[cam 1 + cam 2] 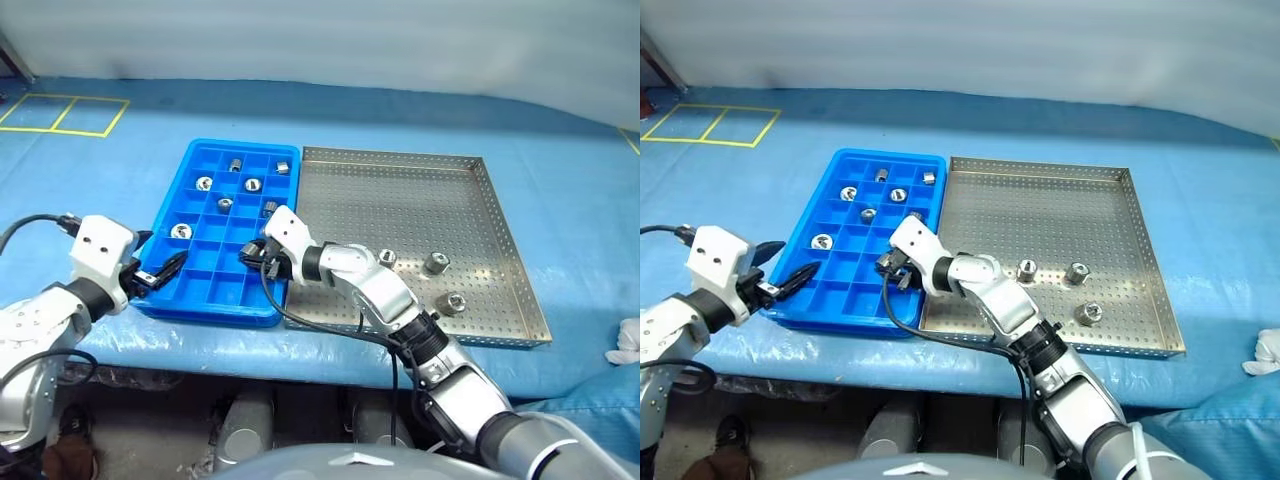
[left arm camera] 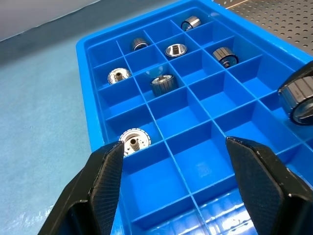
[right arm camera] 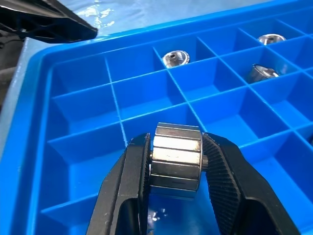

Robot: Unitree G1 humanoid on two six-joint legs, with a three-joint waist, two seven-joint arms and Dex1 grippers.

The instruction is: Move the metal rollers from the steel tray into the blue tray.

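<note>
The right tool (image 3: 176, 169) is clamped on one metal roller (image 3: 176, 161), its two fingers pressing the roller's flat ends so the ribbed side faces the wrist camera. It hangs over the blue tray (image 1: 168, 205), above the rows nearest the robot, close to the edge that meets the steel tray (image 1: 500, 215). The compartments directly beneath the roller look vacant.

The step in hand appears to be the drop. To do it well, the roller should be centred over a single cell of the blue tray, clear of the dividing walls, since a roller set down on a wall could tip into a neighbouring cell or bounce. Lowering until the roller sits just inside the walls before the fingers part would keep it from rolling; held this way, with its round side downward, it can roll once free. An empty cell is the better pick, as several cells farther into the blue tray already hold rollers.

The left tool (image 2: 171, 181) stands wide and holds nothing, at the blue tray's outer near corner, its fingertips just over the rim. It is near the right tool's path, so the right arm should descend straight and avoid sweeping toward that corner.

Three more rollers (image 1: 436, 263) sit upright on the steel tray, toward its near side, well apart from the blue tray.
</note>
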